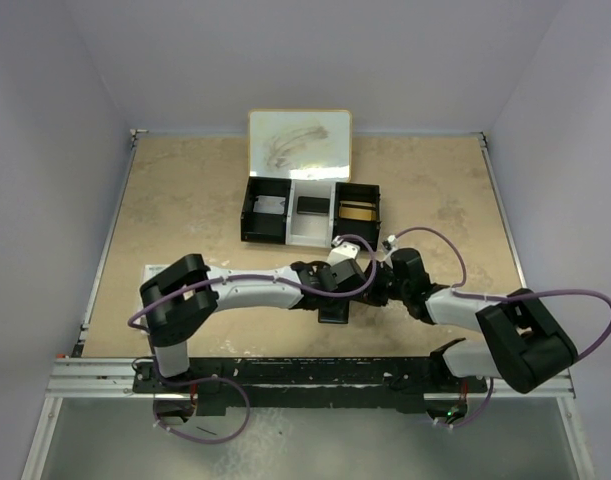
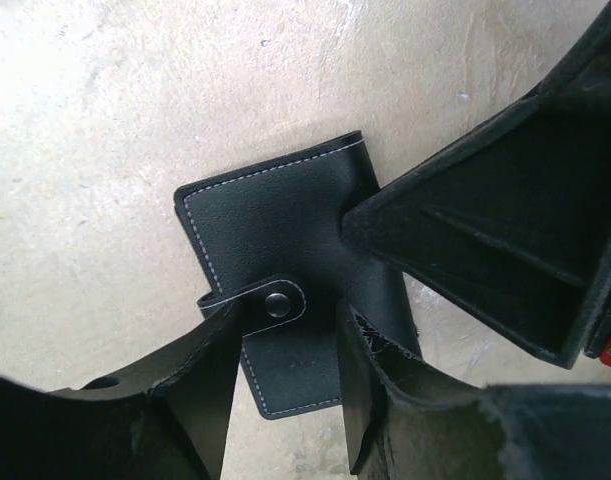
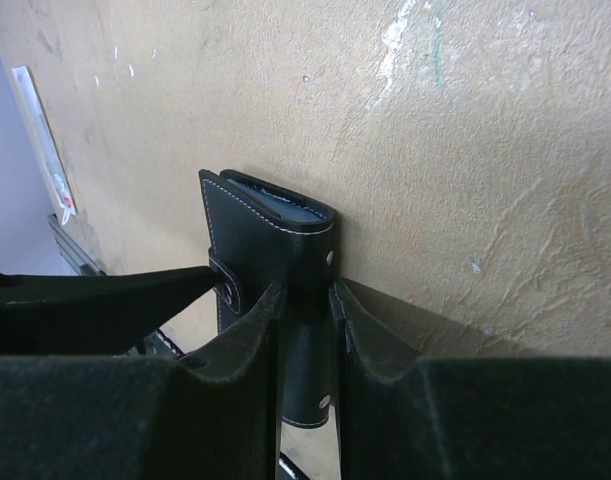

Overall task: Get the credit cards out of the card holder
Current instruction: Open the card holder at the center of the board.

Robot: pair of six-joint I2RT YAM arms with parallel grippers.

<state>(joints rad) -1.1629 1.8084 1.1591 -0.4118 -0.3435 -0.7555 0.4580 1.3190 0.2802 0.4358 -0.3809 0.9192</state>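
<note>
The card holder [image 2: 275, 225] lies closed on the table [image 2: 85, 150], its snap tab [image 2: 277, 298] fastened, toward the near side between the 2 arms. The right gripper [image 3: 305, 292] is clamped on it, with 1 finger pressed against it on each side. The left gripper [image 2: 290, 330] straddles the tab end with its 2 fingers half apart; whether they squeeze the card holder I cannot tell. The 3-compartment tray [image 1: 253, 215] sits well apart, farther back.
</note>
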